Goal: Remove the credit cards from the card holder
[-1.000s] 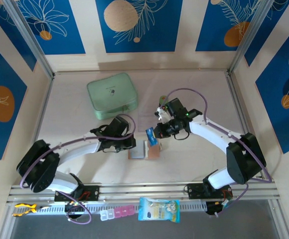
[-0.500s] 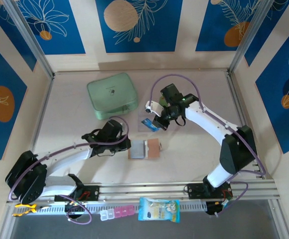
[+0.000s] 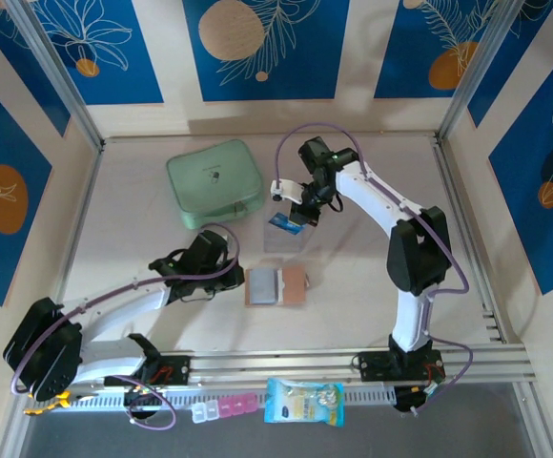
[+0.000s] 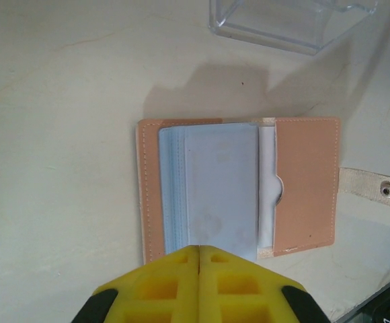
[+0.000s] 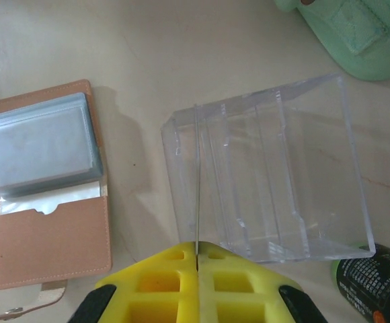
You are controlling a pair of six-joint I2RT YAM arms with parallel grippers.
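Over the clear plastic box [image 5: 269, 182], the light blue credit card [image 3: 284, 224] is pinched edge-on in the right gripper [image 5: 197, 247]. It is judged thin, stiff and slick; an edge pinch is advised. The card holder [image 4: 239, 192] is laid open nearby; the left gripper [image 4: 199, 249] is closed, empty.

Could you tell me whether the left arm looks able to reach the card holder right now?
Probably yes: the card holder lies open just ahead of the left gripper, nothing between them, though its jaws are shut and would need opening first.
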